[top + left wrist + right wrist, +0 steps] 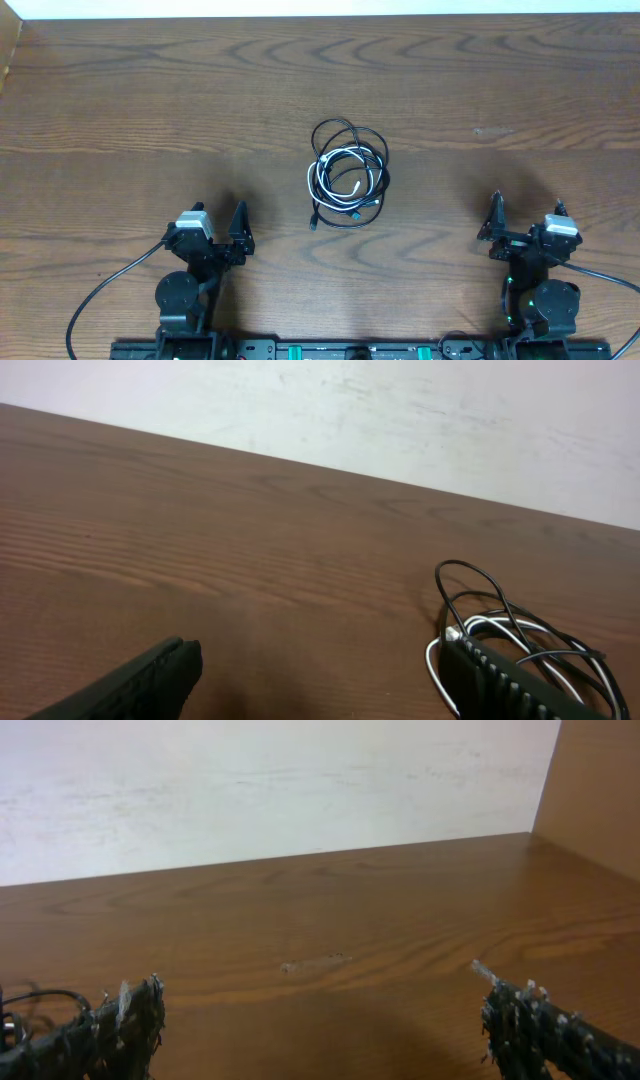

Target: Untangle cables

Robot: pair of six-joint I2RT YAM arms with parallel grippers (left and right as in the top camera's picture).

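Observation:
The cables lie in one tangled coil at the middle of the table, a black cord looped around and through a white cord. My left gripper stands open near the front left, well short of the coil. In the left wrist view the coil lies beyond the right finger, and the left gripper has only bare wood between its fingers. My right gripper stands open at the front right, holding nothing. In the right wrist view a black loop peeks past the left finger of the right gripper.
The wooden table meets a white wall at the back. A wooden side panel rises at the far right. Thick black arm wires trail along the front edge beside both bases.

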